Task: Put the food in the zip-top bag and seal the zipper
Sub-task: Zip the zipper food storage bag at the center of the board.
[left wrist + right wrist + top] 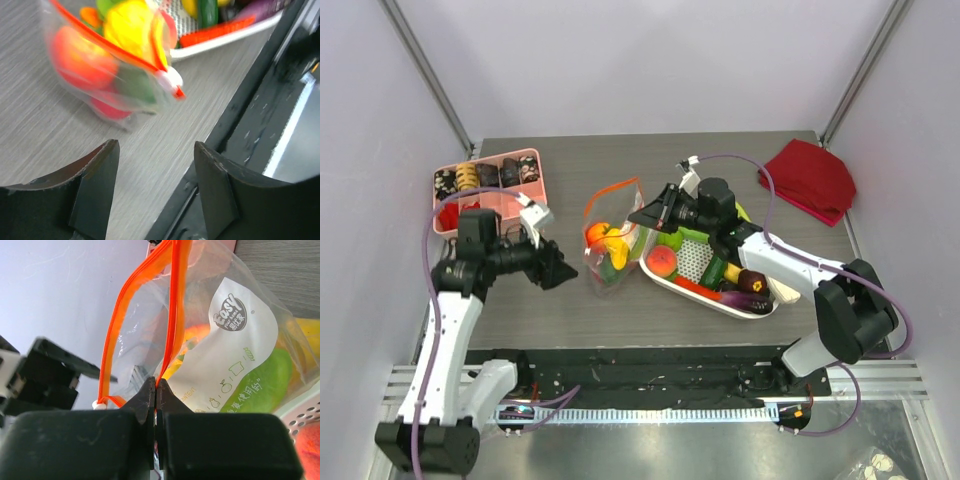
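Observation:
The clear zip-top bag [610, 250] stands mid-table, its mouth gaping upward, with red, yellow and green food [605, 245] inside. My right gripper [645, 215] is shut on the red-orange zipper [172, 315] at the bag's right rim, its jaws [156, 382] pinching the strip. The bag's white label [235, 355] faces the right wrist camera. My left gripper [560, 268] hangs open just left of the bag, apart from it, with nothing between its fingers [102, 170]. In the left wrist view the bag [110, 70] shows a red fruit [80, 55], a yellow one [130, 25] and the white slider [172, 77].
A white mesh basket [760, 310] right of the bag holds more food, among it an orange fruit [662, 262]. A pink compartment tray [535, 180] sits at the back left and a red cloth [810, 178] at the back right. A black rail [260, 115] runs along the near edge.

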`<state>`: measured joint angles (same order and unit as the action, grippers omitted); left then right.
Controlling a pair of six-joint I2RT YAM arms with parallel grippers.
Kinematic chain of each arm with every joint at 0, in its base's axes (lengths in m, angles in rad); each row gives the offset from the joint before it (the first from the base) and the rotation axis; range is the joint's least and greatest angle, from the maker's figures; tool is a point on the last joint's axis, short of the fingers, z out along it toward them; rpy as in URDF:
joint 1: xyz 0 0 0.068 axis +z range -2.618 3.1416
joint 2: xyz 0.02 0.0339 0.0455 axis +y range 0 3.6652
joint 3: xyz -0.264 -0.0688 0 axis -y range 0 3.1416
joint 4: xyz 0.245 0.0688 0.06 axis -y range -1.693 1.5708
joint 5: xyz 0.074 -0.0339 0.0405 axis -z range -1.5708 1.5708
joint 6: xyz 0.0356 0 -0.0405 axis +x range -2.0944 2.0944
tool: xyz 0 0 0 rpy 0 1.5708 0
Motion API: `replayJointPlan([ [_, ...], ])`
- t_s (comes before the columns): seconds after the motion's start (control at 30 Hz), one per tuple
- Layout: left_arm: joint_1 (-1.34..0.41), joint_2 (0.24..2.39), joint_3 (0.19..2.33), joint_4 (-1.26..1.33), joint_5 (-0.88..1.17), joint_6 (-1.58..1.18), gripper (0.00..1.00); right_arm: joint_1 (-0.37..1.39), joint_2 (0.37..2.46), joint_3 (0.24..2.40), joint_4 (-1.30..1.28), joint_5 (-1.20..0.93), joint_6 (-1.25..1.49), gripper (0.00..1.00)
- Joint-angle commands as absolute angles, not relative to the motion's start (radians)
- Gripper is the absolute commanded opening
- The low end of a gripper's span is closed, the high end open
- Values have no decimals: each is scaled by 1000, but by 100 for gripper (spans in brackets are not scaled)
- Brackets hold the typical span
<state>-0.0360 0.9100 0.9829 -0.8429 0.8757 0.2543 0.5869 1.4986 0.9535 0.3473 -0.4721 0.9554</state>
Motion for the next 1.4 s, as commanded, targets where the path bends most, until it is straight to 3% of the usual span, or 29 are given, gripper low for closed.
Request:
replayJointPlan([
  [0.0,-104,775,841,-605,813,367,58,583,1471,937,448,-449,988,1],
  [0.07,-146,756,798,-504,743,315,52,584,1473,933,452,-452,991,1],
  [0.33,-267,736,663,-226,600,220,50,581,1460,928,457,-465,989,1],
  [0.47,-287,781,652,-176,548,180,39,581,1465,928,457,-480,992,1],
  [0.57,-287,802,666,-144,525,127,36,578,1462,925,448,-485,986,1],
  [0.97,-296,813,672,-123,558,41,45,577,1474,926,463,-485,989,1],
  [1.37,-311,804,675,-204,581,170,50,569,1480,927,474,-483,1000,1],
])
